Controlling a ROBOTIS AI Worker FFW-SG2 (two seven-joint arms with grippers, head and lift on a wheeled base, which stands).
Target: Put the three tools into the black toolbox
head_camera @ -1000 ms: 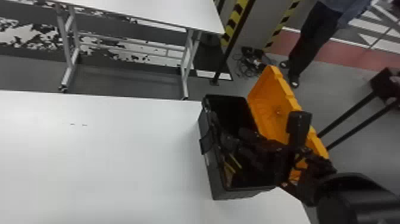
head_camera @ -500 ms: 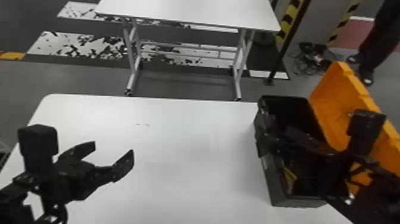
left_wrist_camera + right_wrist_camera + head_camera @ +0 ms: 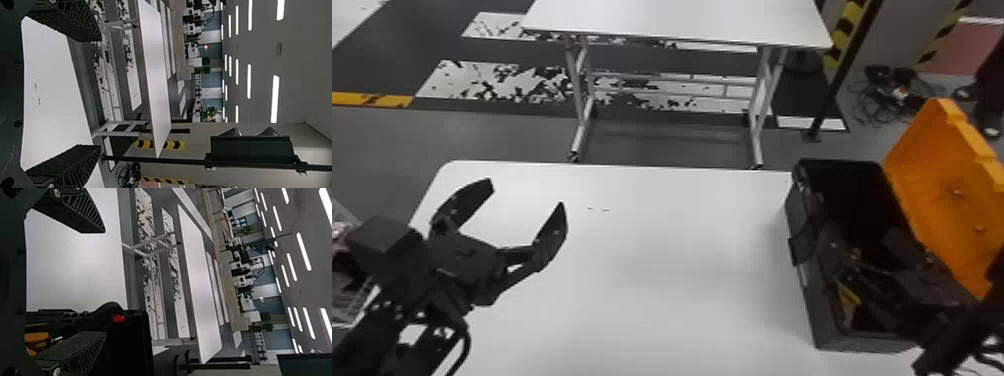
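The black toolbox stands at the table's right side, its orange lid swung up. Inside it, toward the near end, a yellow piece shows; in the right wrist view, orange-handled tools lie in the toolbox, too overlapped to count. My right gripper is over the box, open and holding nothing; in its wrist view the right gripper has one finger over the box and one over the table. Above the table's left part, my left gripper is open and unloaded, likewise the left gripper in its own view.
The white table stretches between the left arm and the toolbox. Beyond it stand a second white table and a dark pole. A wire basket sits at the left edge. Cables lie on the floor behind.
The head view has swung left, so the toolbox shows farther right than at first. My left gripper has come into view and moved farther over the table. My right gripper remains over the toolbox.
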